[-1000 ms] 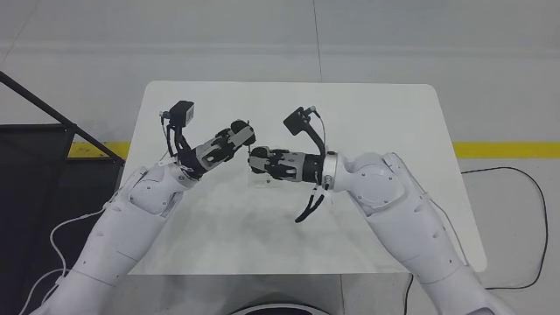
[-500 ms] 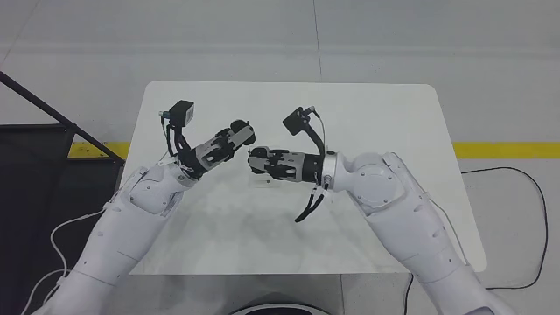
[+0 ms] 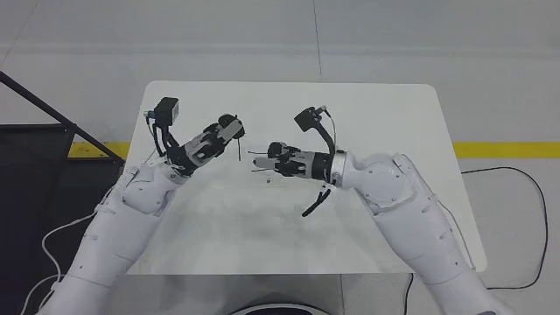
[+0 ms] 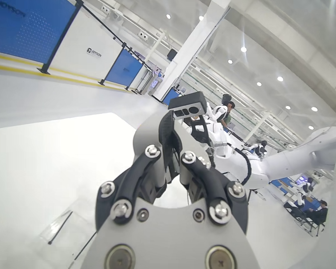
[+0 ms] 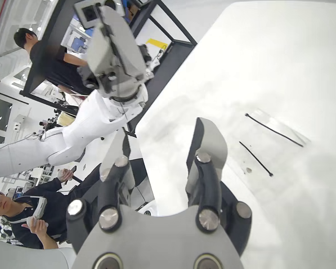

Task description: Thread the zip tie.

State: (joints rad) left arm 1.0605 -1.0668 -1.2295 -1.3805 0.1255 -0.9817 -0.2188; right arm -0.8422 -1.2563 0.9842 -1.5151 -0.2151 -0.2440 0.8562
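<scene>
The left pincer [image 3: 232, 128] hangs over the white counter [image 3: 385, 114], to the left of the clear bag [image 5: 280, 124] and a little farther from the robot than the bag is. Its jaws are drawn together with no gap to be seen between the pads, and they pinch a thin black zip tie [image 3: 236, 144] near one end. The rest of the strip trails down out of the pincer towards the counter and ends short of the bag, touching neither the bag nor the other arm. From the left wrist view the pincer sits well above the bag's level, not resting on anything. The bag itself lies flat on the counter between the two arms, nearer the right one. One loose tie [image 5: 274, 130] lies straight across the bag, and a second loose tie [image 5: 254, 158], shorter to the eye, also lies on the bag, roughly parallel to the first and not touching it. The right pincer [image 5: 162, 128] hovers high over the bag's right side, pointing left towards the other arm. Its jaws stand wide apart; the fingers [image 5: 207, 141] have nothing between them and touch neither the bag nor the loose ties. Whether the tail of the held zip tie has passed through its own head is too fine to tell.
</scene>
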